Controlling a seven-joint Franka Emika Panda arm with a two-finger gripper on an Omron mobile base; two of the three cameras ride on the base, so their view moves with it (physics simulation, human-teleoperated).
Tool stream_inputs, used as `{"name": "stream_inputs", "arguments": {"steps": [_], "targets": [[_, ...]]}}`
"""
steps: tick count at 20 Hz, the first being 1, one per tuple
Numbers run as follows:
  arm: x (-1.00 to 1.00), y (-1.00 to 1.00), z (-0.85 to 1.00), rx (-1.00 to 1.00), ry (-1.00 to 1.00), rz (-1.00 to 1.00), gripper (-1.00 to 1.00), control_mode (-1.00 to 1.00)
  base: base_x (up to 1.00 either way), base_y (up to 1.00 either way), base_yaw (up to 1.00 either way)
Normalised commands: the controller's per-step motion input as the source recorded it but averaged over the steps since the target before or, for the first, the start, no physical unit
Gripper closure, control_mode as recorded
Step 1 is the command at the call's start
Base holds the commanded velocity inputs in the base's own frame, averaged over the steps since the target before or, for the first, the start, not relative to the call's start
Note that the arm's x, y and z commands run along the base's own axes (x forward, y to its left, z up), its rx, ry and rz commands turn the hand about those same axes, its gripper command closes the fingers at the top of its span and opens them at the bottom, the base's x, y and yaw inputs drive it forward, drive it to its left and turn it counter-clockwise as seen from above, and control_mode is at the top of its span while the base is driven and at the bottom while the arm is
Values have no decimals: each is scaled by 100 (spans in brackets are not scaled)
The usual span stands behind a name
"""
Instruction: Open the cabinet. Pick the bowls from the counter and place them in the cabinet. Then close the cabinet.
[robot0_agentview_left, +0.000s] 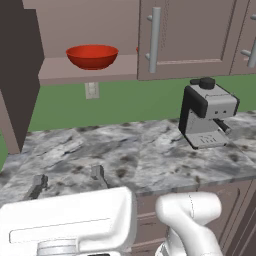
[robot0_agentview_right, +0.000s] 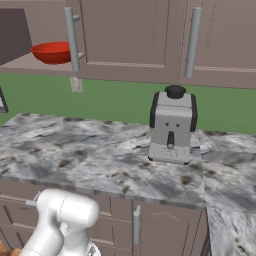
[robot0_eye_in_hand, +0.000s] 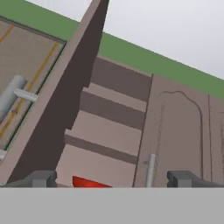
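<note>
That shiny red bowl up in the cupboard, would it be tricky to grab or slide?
The red bowl looks glossy, so probably slippery between fingers. Wide, shallow and sitting flat on the cabinet floor, it would likely slide rather than tip. It looks rigid.

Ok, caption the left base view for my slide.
Red bowl resting inside the half-open cabinet, coffee machine on the marbled counter, open gripper low in front.

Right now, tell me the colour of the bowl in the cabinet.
Glossy red bowl, clearest in the left base view.

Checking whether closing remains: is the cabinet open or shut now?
Open: the cabinet's left door is swung out, showing a red bowl inside; its right door is shut.
</note>
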Motion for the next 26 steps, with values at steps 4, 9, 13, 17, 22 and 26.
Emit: {"name": "stream_inputs", "arguments": {"steps": [4,9,13,17,22,26], "targets": [[0,68,0,-16,0,0,-100,-100,0,0,0],[0,65,0,-13,0,0,-100,-100,0,0,0],[10,56,2,-9,0,0,-100,-100,0,0,0],[16,42,0,0,0,0,-100,-100,0,0,0],[4,40,0,1,0,0,-100,-100,0,0,0],[4,26,0,7,0,-1,-100,-100,0,0,0]]}}
